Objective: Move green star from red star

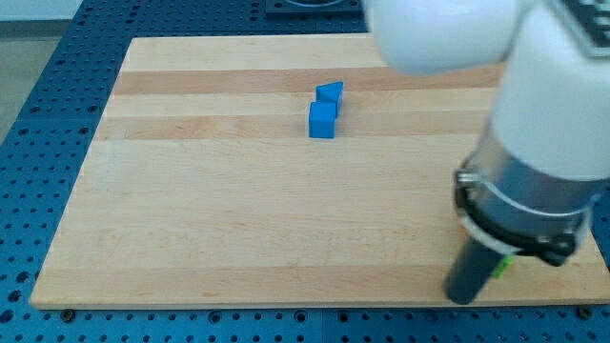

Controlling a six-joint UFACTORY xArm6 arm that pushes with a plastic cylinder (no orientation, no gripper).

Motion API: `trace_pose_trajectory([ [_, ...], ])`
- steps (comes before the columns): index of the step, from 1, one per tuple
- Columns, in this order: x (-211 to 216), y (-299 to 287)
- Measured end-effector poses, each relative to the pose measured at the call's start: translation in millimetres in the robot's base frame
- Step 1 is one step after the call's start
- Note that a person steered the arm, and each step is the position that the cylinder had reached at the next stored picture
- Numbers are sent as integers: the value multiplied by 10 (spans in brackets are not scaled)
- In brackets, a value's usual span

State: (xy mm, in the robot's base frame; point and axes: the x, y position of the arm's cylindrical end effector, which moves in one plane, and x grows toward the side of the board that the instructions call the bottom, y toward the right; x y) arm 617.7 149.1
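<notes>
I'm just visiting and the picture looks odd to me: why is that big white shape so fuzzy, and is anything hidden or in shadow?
In the camera view, the white arm sits close to the lens and is out of focus, blocking the view's right; the two blue blocks are sharp, casting faint shadows on the evenly lit wooden board; only a green sliver peeks beside the dark rod; my tip reads soft.

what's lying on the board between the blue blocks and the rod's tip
Nothing: in the camera view only bare wooden board lies between the blue blocks and my tip.
</notes>
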Motion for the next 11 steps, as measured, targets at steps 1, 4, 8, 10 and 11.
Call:
trace_pose_trajectory([
  [1,2,717],
  [4,-62,886],
  [8,-547,-676],
  [10,-76,-125],
  [11,-130,430],
])
